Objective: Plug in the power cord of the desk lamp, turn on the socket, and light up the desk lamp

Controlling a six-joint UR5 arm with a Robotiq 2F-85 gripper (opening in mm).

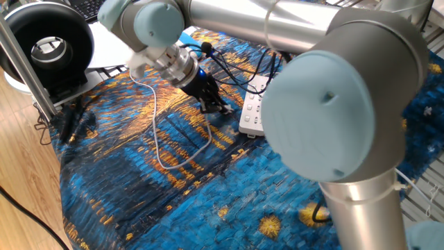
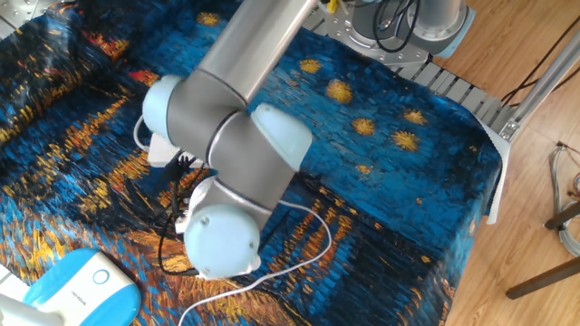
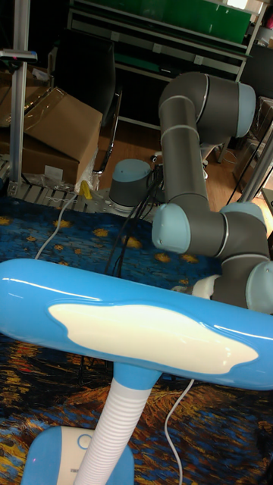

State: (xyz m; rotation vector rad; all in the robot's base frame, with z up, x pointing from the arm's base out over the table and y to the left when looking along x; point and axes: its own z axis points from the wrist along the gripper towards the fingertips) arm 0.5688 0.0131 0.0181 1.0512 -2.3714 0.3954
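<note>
Where arm blocks view, socket (image 1: 251, 111) half hidden.

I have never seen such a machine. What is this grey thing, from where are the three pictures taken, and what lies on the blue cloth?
The big grey tube with pale blue caps is a robot arm. At its end sits a small black hand with two fingers.

One fixed view looks across the table from the side; the other fixed view looks down from above, where the arm hides the hand. The tall view looks past the lamp towards the arm.

On the blue and orange painted cloth lie a white elongated power strip, a thin white power cord in a loop, and a light-blue and white desk lamp. The hand is low over the cloth at one end of the cord, beside the strip. Whether it grips the plug is too small to tell.
</note>
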